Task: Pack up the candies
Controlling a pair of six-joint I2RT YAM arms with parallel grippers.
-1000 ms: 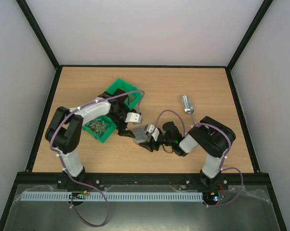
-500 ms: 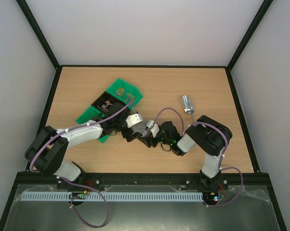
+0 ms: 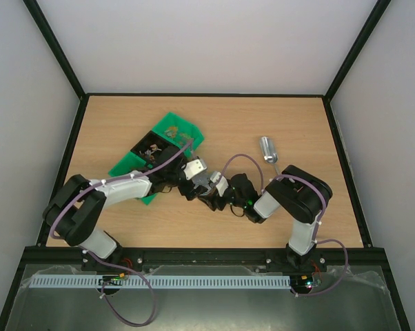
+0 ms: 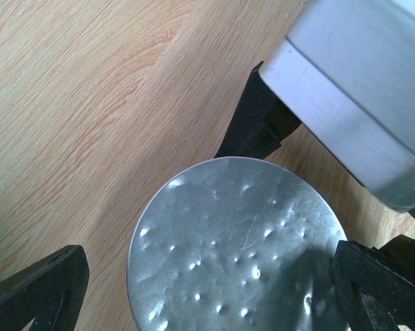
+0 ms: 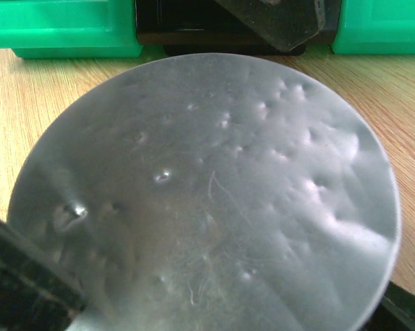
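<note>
The candies [image 3: 152, 147] lie as tiny mixed-colour specks in the dark compartment of the green box [image 3: 129, 165]; a few more show at its far end. At mid-table, my right gripper [image 3: 209, 195] is shut on a round, dimpled silver lid [image 3: 203, 183], which fills the right wrist view [image 5: 207, 193] between that gripper's fingers [image 5: 28, 283]. My left gripper [image 3: 191, 186] is open around the same lid [image 4: 235, 241]. Its left finger [image 4: 35, 289] stands clear of the rim; its right finger sits at the rim.
A metal scoop [image 3: 267, 149] lies on the wood right of centre, beyond the right arm. The green box's wall [image 5: 56, 27] stands just past the lid. The right wrist's white camera block [image 4: 359, 103] hangs close over the lid.
My left arm has shifted, still reaching over the green box to the lid in the right gripper. The right gripper shifted slightly towards the box with the lid.
</note>
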